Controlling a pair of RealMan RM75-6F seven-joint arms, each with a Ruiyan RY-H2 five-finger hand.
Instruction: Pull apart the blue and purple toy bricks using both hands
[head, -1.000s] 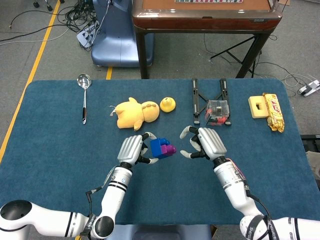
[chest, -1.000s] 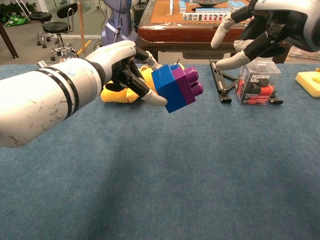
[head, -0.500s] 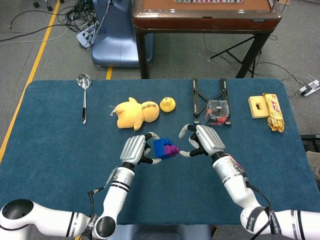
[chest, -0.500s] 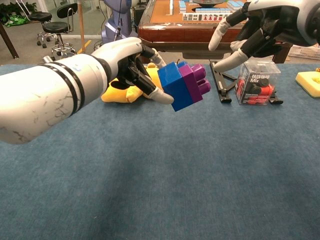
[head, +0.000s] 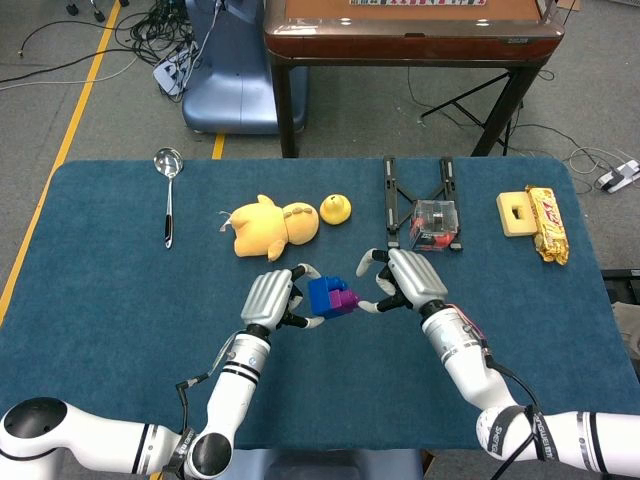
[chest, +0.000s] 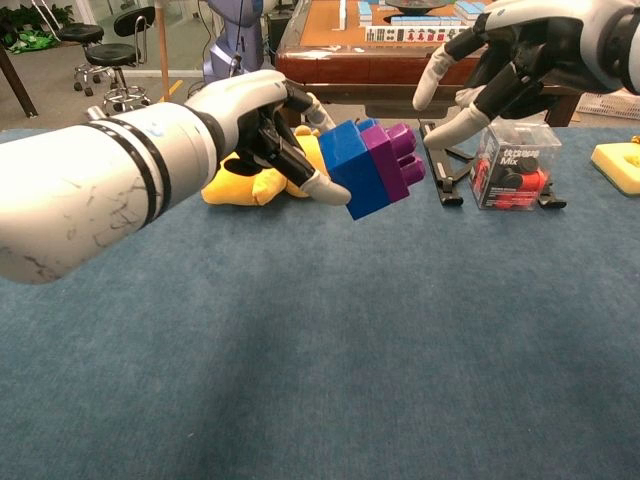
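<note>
The left hand (head: 268, 297) holds the blue brick (chest: 352, 168) off the blue worktop (head: 120, 300), its fingers (chest: 322, 186) clamped on the brick's left side from the back and front. The purple brick (chest: 396, 160) is joined to the blue one on the side away from that hand, its studs pointing toward the right hand (head: 410, 282). The right hand hangs just beside the purple brick with its fingers (chest: 452, 126) apart and curled, holding nothing. In the chest view a small gap shows between its fingertips and the purple studs. In the head view the pair sits between the two hands, above the middle of the worktop.

Compared with a second ago, the joined bricks have moved up and to the right in the chest view, and the right hand, already close by the purple brick, has moved only slightly. The left hand's grip is unchanged.

There are two bricks, one blue and one purple. On the worktop lie one metal ladle (head: 168, 193) at far left, one yellow plush toy (head: 268, 226), one small yellow round thing (head: 335, 209) beside it, one black folding stand (head: 398, 195) carrying one clear box (head: 435, 225), one cream block (head: 517, 213) and one wrapped snack bar (head: 547, 224) at far right.
</note>
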